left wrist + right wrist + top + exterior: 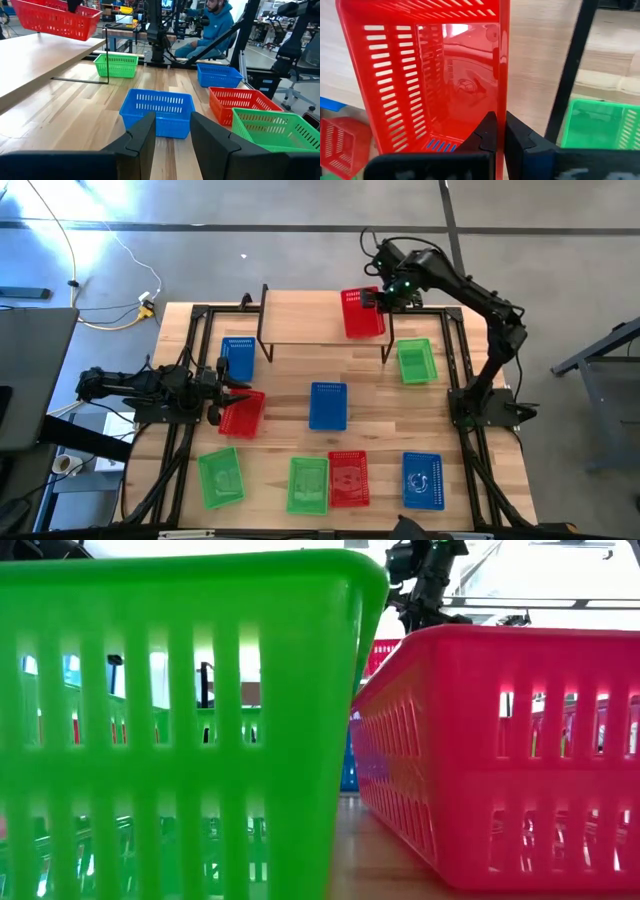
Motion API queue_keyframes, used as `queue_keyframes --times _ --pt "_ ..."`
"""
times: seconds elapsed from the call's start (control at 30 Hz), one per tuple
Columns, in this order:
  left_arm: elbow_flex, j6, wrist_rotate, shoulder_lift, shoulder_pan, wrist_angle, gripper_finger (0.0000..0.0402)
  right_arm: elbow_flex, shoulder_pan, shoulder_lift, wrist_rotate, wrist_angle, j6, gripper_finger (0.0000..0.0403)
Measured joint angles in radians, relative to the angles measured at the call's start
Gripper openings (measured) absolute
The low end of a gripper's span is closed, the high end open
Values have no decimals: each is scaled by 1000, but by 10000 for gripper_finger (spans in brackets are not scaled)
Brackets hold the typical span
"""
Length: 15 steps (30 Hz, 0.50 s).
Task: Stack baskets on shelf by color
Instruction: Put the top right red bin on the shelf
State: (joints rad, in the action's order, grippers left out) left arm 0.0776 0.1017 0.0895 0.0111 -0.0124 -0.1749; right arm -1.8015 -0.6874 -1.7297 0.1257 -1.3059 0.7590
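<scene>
Where the shelf [310, 320] stands at the far edge of the surface [370, 405], the right end effector [372, 300] is clamped on the rim of a red basket [362, 314], fingers pressed together on the thin wall, the basket resting over the shelf's right end. Just off that same end, down on the surface beside the shelf's black leg [389, 350], sits a green basket [416, 361]. Off the shelf's left end lies a blue basket [238, 358], and next to it the left end effector [232, 392] hovers at a second red basket [242, 413], its fingers apart with nothing between them. In front of the shelf, near the middle of the surface, is another blue basket [328, 405]. Farthest from the shelf, along the near edge, four baskets lie in a row: green [220, 477], green [308, 485], red [348, 479] and blue [422, 480]. Beyond the right side of the surface, a seated person in a teal hoodie [212, 25] shows in the left wrist view.
</scene>
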Motion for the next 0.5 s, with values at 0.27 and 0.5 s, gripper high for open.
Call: queue_keyframes --times 0.27,0.5 --pt "0 0 0 0 0 0 113 0 -14 1 41 -1 88 0" --pt "0 0 0 0 0 0 113 0 2 1 2 -44 154 0"
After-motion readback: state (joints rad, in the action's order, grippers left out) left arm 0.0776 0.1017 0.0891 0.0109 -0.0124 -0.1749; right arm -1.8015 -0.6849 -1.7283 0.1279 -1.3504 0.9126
